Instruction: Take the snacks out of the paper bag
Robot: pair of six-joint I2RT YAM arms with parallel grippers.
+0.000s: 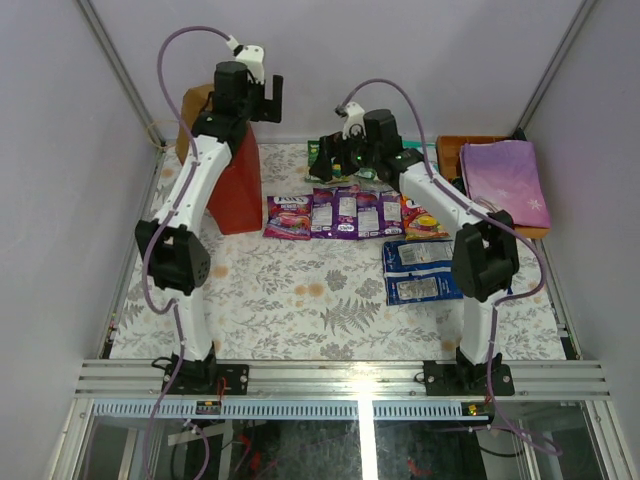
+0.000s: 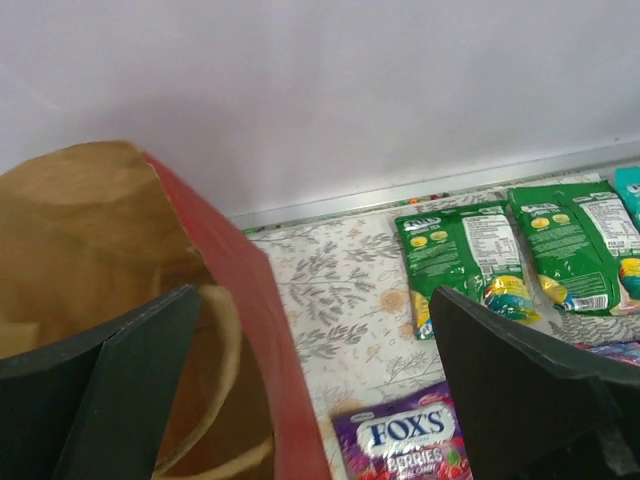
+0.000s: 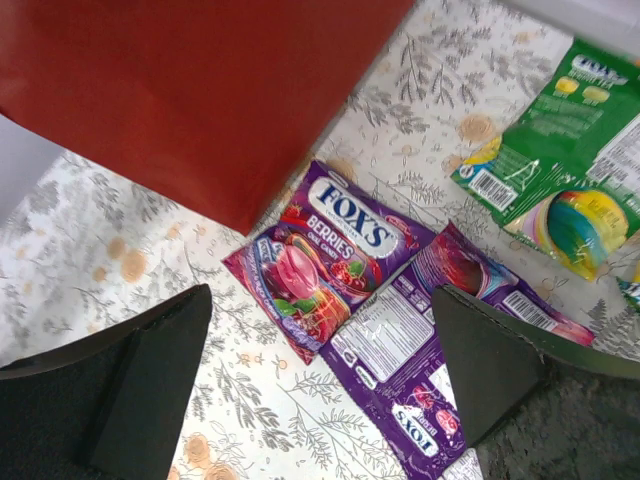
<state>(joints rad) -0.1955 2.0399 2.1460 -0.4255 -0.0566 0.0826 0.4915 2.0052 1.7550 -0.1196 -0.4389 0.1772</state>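
left end effector (image 2: 315, 295) apart, empty, over paper bag (image 2: 90, 230) rim; right end effector (image 3: 322, 295) apart above purple snacks (image 3: 325, 255); bench (image 1: 300, 310) bare nearside.

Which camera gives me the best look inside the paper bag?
Left wrist: it looks into the paper bag, showing brown interior and a handle loop. Top external shows its red side, the mouth mostly behind the left arm. Right wrist shows only the red outer wall.

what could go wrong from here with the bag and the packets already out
The left gripper stands open above the rim of the paper bag; a sideways move could tip the bag. The right gripper hangs open over purple packets lying edge to edge; lowering could shove them.
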